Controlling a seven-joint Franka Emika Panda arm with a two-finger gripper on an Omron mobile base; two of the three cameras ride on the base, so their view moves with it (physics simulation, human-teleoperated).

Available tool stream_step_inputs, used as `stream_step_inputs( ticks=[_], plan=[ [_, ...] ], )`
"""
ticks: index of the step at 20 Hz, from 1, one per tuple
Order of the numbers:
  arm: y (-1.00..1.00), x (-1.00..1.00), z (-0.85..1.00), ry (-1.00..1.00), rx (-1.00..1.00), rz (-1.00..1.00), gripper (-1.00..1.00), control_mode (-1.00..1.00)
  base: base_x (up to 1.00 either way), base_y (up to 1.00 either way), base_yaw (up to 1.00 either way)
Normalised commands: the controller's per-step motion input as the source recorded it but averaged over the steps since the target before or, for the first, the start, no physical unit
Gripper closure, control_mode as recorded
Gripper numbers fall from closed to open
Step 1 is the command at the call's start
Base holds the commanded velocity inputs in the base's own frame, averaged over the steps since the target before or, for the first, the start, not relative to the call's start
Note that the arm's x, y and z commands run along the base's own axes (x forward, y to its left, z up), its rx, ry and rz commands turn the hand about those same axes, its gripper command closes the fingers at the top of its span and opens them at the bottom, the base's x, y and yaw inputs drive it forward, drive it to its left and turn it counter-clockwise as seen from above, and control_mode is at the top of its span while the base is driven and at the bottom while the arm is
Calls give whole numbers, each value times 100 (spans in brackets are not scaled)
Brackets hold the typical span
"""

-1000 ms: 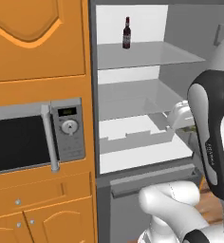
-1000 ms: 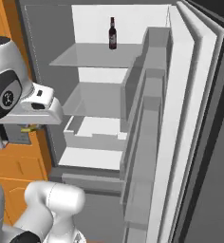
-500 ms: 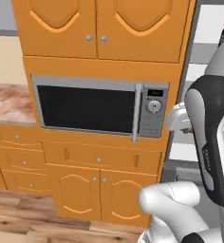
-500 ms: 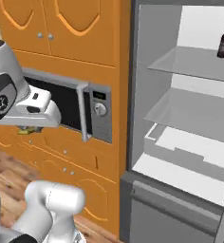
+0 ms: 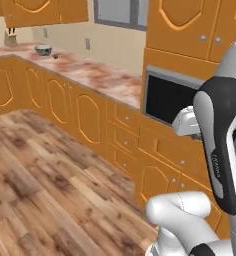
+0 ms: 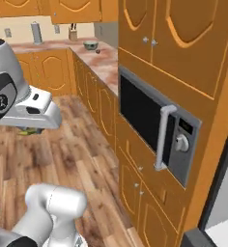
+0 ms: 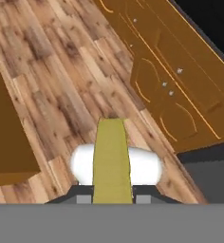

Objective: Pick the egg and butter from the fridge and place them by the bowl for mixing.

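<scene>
We face orange cabinets over a wooden floor (image 5: 45, 165); in the left base view the marbled bench (image 5: 97, 75) carries the bowl (image 5: 42, 49) far back, and our white arm (image 5: 217, 145) rises at the right. In the right base view the bowl (image 6: 91, 45) sits beyond the microwave (image 6: 157, 130), our forearm level at the left. In the hand view our hand (image 7: 112, 198) points down at the floor, pinching the butter (image 7: 112, 159).
</scene>
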Motion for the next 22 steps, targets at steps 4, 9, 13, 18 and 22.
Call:
stream_step_inputs(
  ticks=[4, 9, 13, 18, 22],
  plan=[
    [0, 0, 0, 0, 0, 0, 100, 100, 64, 0, 84],
    [0, 0, 0, 0, 0, 0, 100, 100, 100, -16, 55],
    [0, 0, 0, 0, 0, 0, 100, 100, 100, -24, 30],
    [0, 0, 0, 0, 0, 0, 100, 100, 100, -10, 30],
    [0, 0, 0, 0, 0, 0, 100, 100, 100, -2, 27]
  ],
)
